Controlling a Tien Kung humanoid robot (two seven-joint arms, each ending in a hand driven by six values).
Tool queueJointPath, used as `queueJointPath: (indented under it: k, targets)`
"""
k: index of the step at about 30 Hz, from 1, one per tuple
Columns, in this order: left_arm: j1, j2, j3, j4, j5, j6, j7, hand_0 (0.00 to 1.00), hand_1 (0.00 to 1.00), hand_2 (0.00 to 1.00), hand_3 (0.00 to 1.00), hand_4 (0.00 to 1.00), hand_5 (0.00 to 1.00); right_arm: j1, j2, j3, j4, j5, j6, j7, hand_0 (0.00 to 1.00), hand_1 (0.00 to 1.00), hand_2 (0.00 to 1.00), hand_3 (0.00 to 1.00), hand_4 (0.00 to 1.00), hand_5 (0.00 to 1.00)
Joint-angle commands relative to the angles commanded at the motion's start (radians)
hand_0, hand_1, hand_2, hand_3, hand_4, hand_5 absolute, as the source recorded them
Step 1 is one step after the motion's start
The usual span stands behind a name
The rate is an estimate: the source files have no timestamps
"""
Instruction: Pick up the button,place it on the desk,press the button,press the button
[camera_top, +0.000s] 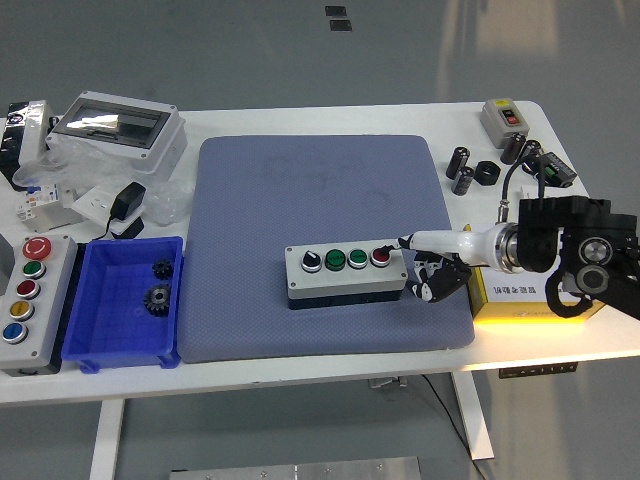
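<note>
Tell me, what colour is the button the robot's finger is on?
Red: the red button at the right end of the button box, seen in the head view.

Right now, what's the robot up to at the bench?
The robot's right hand has one finger stretched to the red pushbutton at the right end of the grey four-button control box, its other fingers curled beside the box. The box sits on the blue-grey mat, so pickup and placing look done and pressing is under way. The left arm is out of view.
</note>
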Motion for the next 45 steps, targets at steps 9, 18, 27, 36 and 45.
queueJointPath:
  k: [9, 18, 27, 36, 45]
  targets:
    - [0.0, -0.001, 0.003, 0.0, -0.005, 0.0, -0.003, 0.656, 0.63, 0.62, 0.698, 0.825, 0.228, 0.001, 0.002, -0.022, 0.01, -0.021, -0.018, 0.001, 0.002, 0.127, 0.261, 0.946, 0.36, 0.002]
    - [0.002, -0.002, 0.001, 0.0, -0.006, 0.001, -0.004, 0.656, 0.631, 0.62, 0.699, 0.824, 0.231, -0.022, -0.018, 0.058, 0.05, 0.009, -0.004, 0.016, 0.002, 0.127, 0.262, 0.934, 0.348, 0.002]
    - [0.006, -0.003, -0.005, 0.0, -0.001, 0.002, 0.002, 0.656, 0.632, 0.62, 0.698, 0.823, 0.233, -0.138, -0.016, 0.307, 0.073, -0.017, 0.049, 0.0, 0.002, 0.125, 0.261, 0.93, 0.351, 0.002]
    - [0.005, -0.006, 0.01, 0.0, -0.001, 0.002, 0.011, 0.657, 0.63, 0.62, 0.699, 0.824, 0.234, -0.319, 0.149, 0.589, -0.019, -0.191, -0.182, 0.155, 0.002, 0.128, 0.281, 0.928, 0.41, 0.01]
    - [-0.011, 0.016, 0.013, 0.0, 0.022, 0.005, 0.025, 0.657, 0.631, 0.62, 0.699, 0.824, 0.237, -0.495, 0.245, 0.8, -0.053, -0.158, -0.525, 0.407, 0.002, 0.13, 0.349, 0.925, 0.497, 0.135]
